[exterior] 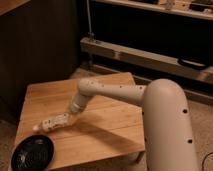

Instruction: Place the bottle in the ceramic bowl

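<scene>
Pale wood planks of a low bench (116,113) carry the scene as a white robot arm (116,92) reaches in from the right, its bulky rounded body (168,125) filling the lower right corner and cut off by the frame's edge. The claw (70,118) hangs low over the bench's left half, just at the right end of the bottle (52,123). The bottle lies almost level with its pale cap pointing left. Pale claw and pale bottle run together, so though the claw has hold of the bottle, it cannot be told how far the claw is open, or whether the bottle rests on the wood or rides just above it. The ceramic bowl (31,153), glossy black and holding nothing, sits on the front left corner of the bench, near the bottle's cap but apart from it, its lower rim meeting the bottom of the frame. Behind, a metal rail (150,54) crosses a dark, hard-to-read background.
</scene>
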